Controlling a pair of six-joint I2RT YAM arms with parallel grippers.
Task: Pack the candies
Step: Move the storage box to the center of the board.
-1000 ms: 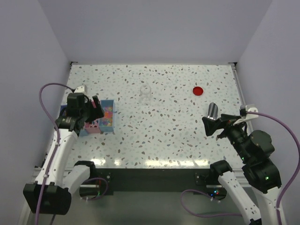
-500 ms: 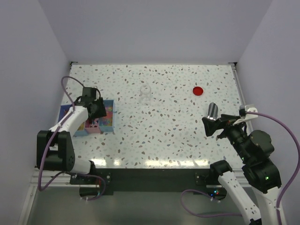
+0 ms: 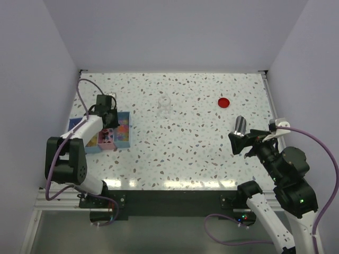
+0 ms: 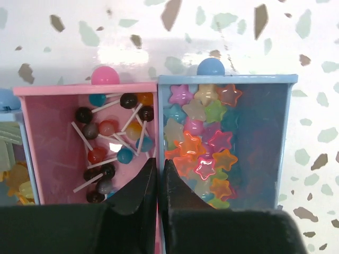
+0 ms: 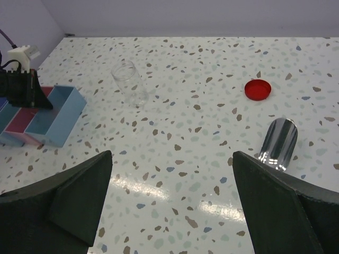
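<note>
**Left arm at the candy box**

I saw the left gripper (image 4: 157,165) pressed together, bottom centre of the wrist view, over the wall btw the pink bin (image 4: 47,148) and blue bin (image 4: 265,137). Candies (image 4: 204,153) lay in the blue one. Right gripper (image 5: 172,159) spread wide.

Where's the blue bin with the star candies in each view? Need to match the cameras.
Top external: blue bin sits left of centre in the picture.
Left wrist: it fills the right half, with the star candies heaped inside.
Right wrist: far left edge, outer wall showing, contents hidden.
Shared landmark: the pink bin directly beside it, in all three.
</note>
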